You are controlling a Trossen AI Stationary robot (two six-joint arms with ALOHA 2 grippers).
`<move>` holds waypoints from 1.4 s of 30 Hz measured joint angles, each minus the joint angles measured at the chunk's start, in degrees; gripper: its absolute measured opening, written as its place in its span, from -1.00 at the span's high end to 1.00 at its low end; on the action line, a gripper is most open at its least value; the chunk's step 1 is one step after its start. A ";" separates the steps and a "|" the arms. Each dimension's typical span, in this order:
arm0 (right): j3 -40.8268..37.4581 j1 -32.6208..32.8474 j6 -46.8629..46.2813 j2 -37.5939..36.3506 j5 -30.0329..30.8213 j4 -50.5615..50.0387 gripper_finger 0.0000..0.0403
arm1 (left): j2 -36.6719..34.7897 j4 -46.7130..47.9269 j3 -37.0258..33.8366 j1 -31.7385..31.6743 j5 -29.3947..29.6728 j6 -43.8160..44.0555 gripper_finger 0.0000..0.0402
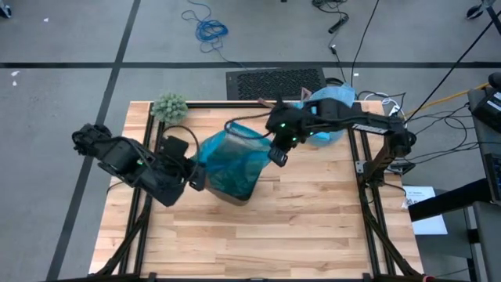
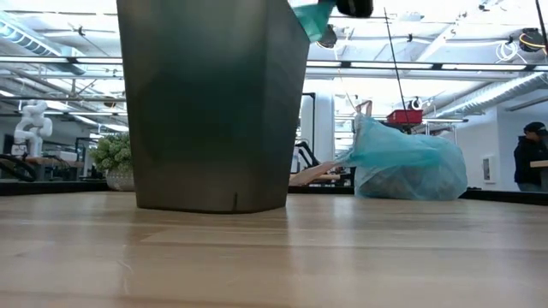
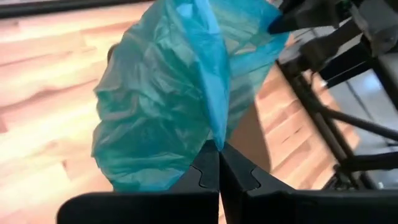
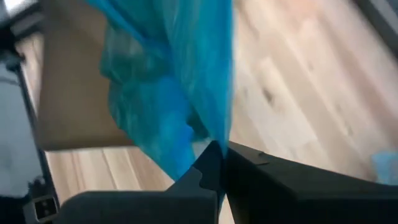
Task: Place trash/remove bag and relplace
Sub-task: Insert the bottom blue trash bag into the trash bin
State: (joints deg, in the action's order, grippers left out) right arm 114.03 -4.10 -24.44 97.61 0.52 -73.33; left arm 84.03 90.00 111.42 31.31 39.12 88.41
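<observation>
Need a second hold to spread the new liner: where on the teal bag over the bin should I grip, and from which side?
Take the teal bag by its loose upper rim, from above and outside the bin. The film there stands up in thin folds clear of the wall. The left gripper and right gripper already pinch opposite edges, so choose a free stretch between them.

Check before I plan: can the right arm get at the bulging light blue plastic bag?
Probably not now: the right gripper is shut on the teal plastic liner, though the bag lies nearby.

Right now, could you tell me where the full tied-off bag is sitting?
In the high view the full bag lies at the table's far right edge, beyond the right arm, right of the bin.
</observation>
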 joint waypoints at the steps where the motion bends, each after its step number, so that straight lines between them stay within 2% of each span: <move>1: -1.60 0.00 0.00 0.07 -0.61 0.37 1.00 | 0.00 -0.02 -0.77 -0.19 -0.36 0.73 1.00; 8: -12.50 -0.87 -2.13 0.16 -4.64 7.88 1.00 | -0.02 0.04 -4.69 -2.36 -0.12 2.81 1.00; 15: -12.29 -0.87 -3.45 -0.02 -7.99 10.42 1.00 | -0.04 -0.02 -7.45 -8.04 -0.41 -1.60 1.00; 30: -10.44 -0.22 -4.78 -2.34 -8.31 9.20 1.00 | -0.04 -0.08 -8.38 -22.39 -15.52 -25.61 1.00; 37: -10.46 -0.33 -4.46 -2.59 -7.99 6.63 1.00 | -1.15 0.00 -14.51 -28.54 -23.92 -33.37 1.00; 42: -10.46 -0.40 -4.31 -2.48 -8.00 6.63 1.00 | -2.30 0.04 -17.80 -30.66 -25.71 -36.29 1.00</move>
State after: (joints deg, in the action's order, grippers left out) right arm 103.57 -4.50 -28.75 95.13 -7.48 -66.70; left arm 81.73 90.04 93.62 0.65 13.41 52.12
